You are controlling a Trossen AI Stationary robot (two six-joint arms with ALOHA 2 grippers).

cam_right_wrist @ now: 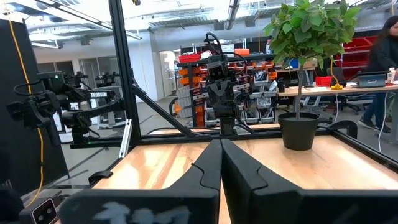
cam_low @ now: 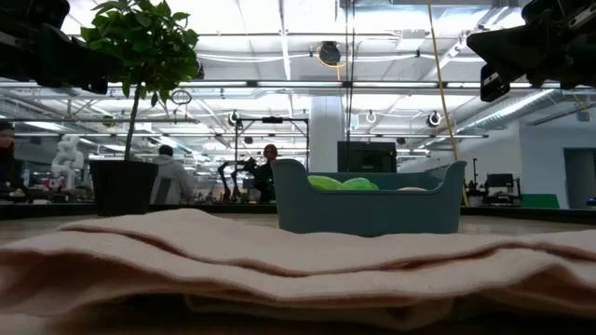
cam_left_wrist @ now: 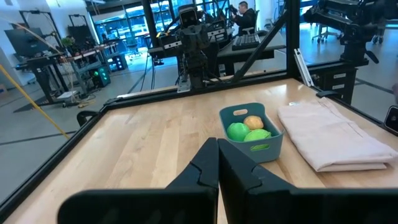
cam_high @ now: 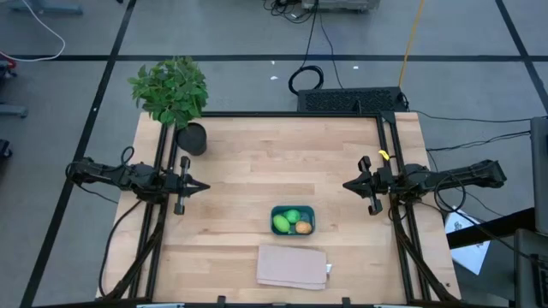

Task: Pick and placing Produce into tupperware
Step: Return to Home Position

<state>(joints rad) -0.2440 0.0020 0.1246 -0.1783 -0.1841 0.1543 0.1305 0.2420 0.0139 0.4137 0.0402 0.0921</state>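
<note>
Flanking tupperware [cam_high: 293,207] widely, left gripper [cam_high: 204,186], right gripper [cam_high: 346,185]

Small teal tupperware [cam_high: 293,220], low-walled and upright, sits a little in from the middle of the bench [cam_high: 257,162] front edge. It holds one lime-green fruit [cam_high: 281,224], a second green fruit [cam_high: 292,216] and an orange-tan piece [cam_high: 303,228], all close together.
</note>
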